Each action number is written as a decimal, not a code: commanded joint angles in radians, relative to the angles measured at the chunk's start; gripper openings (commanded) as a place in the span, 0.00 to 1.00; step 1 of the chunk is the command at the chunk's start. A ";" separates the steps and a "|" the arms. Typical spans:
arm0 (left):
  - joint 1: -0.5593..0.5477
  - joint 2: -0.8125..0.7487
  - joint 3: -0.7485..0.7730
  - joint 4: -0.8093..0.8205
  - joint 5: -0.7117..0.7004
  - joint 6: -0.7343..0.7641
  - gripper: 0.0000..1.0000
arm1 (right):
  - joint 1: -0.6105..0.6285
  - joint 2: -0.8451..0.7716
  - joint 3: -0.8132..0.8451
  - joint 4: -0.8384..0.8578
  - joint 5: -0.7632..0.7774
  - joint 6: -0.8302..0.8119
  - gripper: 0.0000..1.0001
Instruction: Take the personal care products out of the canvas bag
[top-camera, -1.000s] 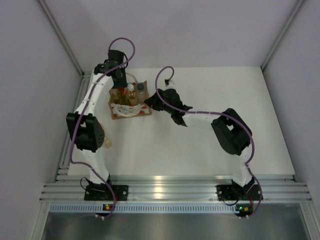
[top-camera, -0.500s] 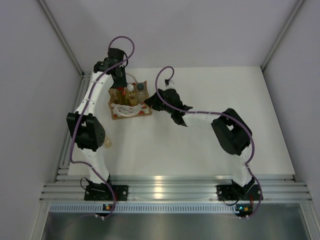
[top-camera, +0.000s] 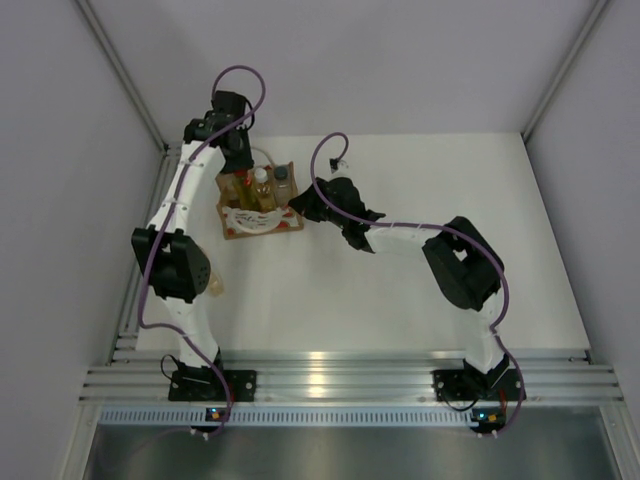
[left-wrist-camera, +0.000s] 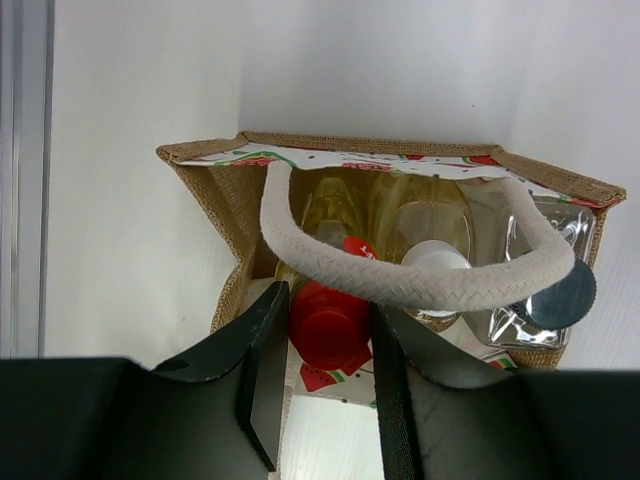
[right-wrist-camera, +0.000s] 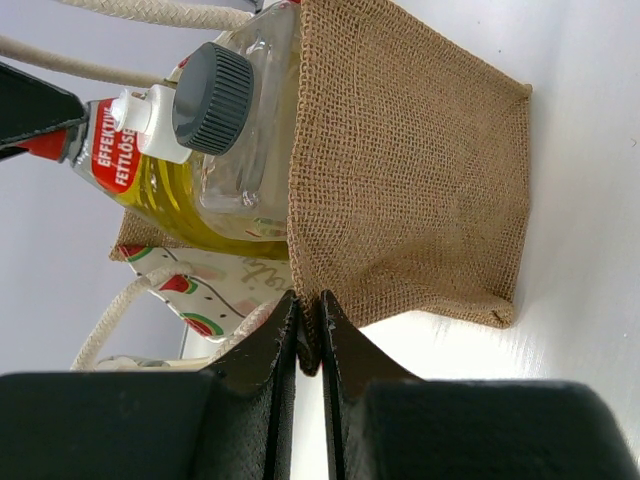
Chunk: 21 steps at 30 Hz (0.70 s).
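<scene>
The left gripper (left-wrist-camera: 327, 300) is clamping the cap of the red-capped bottle (left-wrist-camera: 330, 335), which is sitting inside the canvas bag (right-wrist-camera: 420, 180) beneath it. The right gripper (right-wrist-camera: 305, 298) is pinching the bag's side wall. The bag is standing on a white tabletop (top-camera: 420, 290) between pale walls (top-camera: 350, 60).

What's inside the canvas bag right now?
Three bottles show: a red-capped bottle in the left tool, a white-capped bottle, a dark-capped clear bottle. The rope handle and bottles hide anything further down.
</scene>
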 joint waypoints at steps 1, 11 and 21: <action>-0.005 -0.118 0.090 0.051 -0.028 -0.019 0.00 | -0.015 -0.002 -0.033 -0.129 0.006 -0.017 0.00; -0.005 -0.181 0.131 0.025 -0.008 -0.020 0.00 | -0.015 0.001 -0.035 -0.127 0.004 -0.012 0.00; -0.005 -0.247 0.197 -0.018 0.046 -0.023 0.00 | -0.017 0.001 -0.035 -0.130 0.004 -0.015 0.00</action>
